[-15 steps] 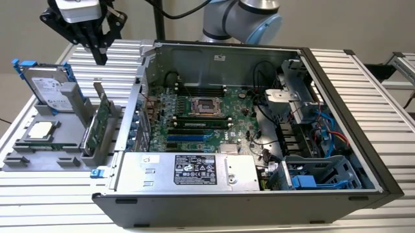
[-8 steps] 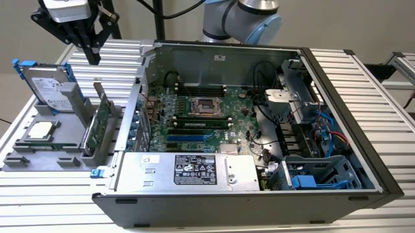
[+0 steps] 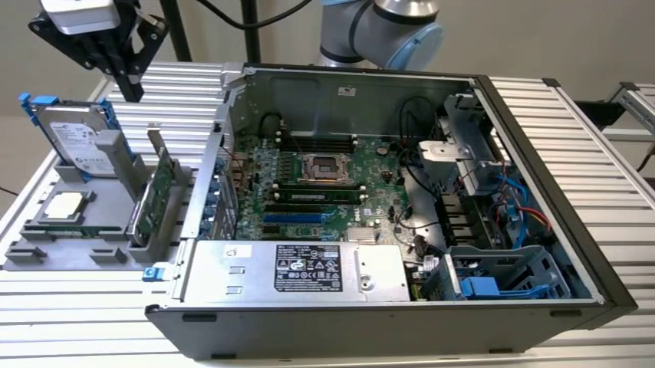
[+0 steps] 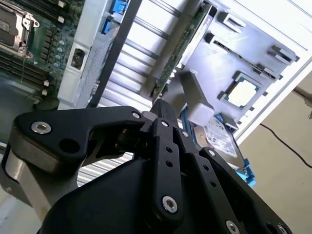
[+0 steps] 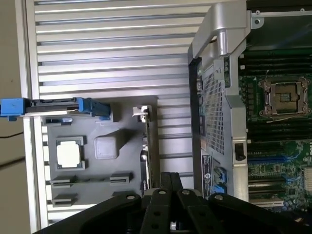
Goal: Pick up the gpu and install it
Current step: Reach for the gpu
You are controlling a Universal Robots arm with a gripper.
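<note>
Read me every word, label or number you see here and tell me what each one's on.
Nothing can be read.
The power supply label: print too small.
The hard drive label: too small.
The case sticker: blurred.

Grey arm, black gripper.
The arm (image 3: 394, 27) is built of silver-grey tube sections with pale blue joint caps. The gripper (image 3: 130, 90) has a light grey body and matte black, flat-linked fingers (image 4: 163, 146) dotted with silver screws (image 4: 169, 204) and pivot pins.

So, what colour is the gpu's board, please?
Green; the gpu shows best in the exterior view.
</note>
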